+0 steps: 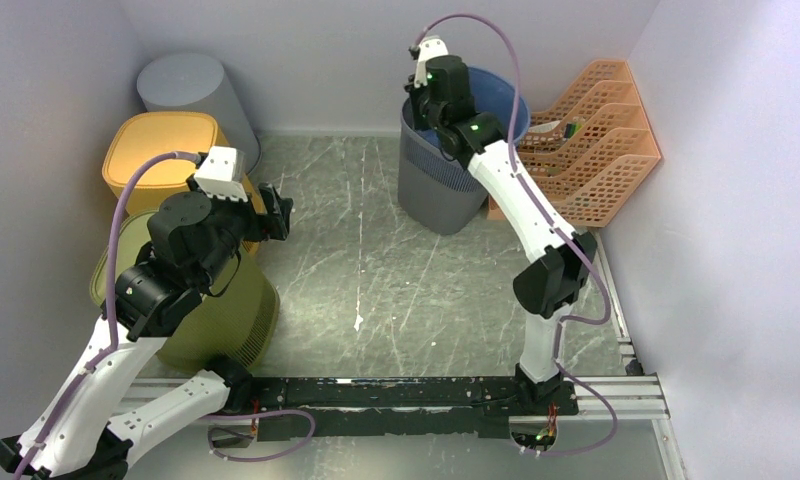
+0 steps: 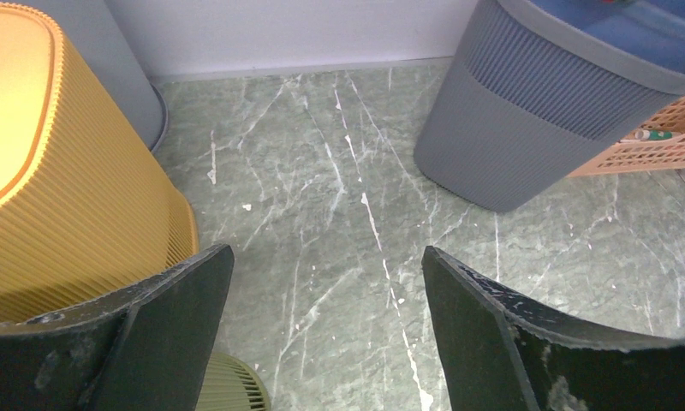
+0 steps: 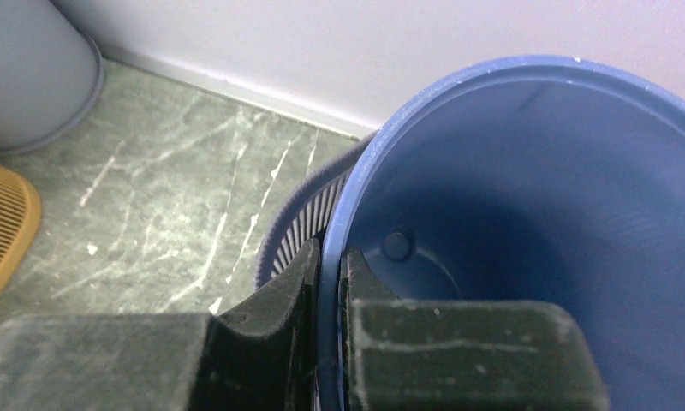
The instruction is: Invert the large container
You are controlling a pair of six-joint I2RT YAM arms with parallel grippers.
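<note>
- Top external: standing mouth up on the worktop [image 1: 376,270], far from the arm bases, a ribbed grey bin with the large blue container inside.
- Clamped on the left side of that container's rim: right end effector [image 1: 423,95].
- Well to the left of the container, hovering with nothing held: left end effector [image 1: 276,215], above an olive bin [image 1: 231,320] and just beside a yellow bin [image 1: 161,150].
- Farther back on that same left side: a grey bin [image 1: 191,85], turned bottom up.
- Close against the ribbed grey bin's right side, touching or nearly so: orange file rack [image 1: 596,140].
- Left wrist: fingers [image 2: 176,317] set wide apart, only bare worktop between them.
- In the same view, up and to the right: the ribbed grey bin, base on the worktop, seemingly leaning a little, though hard to be sure from this angle.
- Right wrist: fingers [image 3: 262,334] pressed together on the container's rim, one outside in the gap to the ribbed grey bin, the other inside the blue interior [image 3: 536,214].
- A thin hold, on the lip only.
- Step in hand, by judgement: rim grasped, tipping not yet done, mouth facing up.
- Next move, by judgement: lift and roll the rim over toward the open worktop left of the container, away from the rack.
- Keep the pinch firm; a lip-only hold on so bulky a bin likely to slip or twist.
- If needed, bring the free left end effector across to steady the container's wall or base.
</note>
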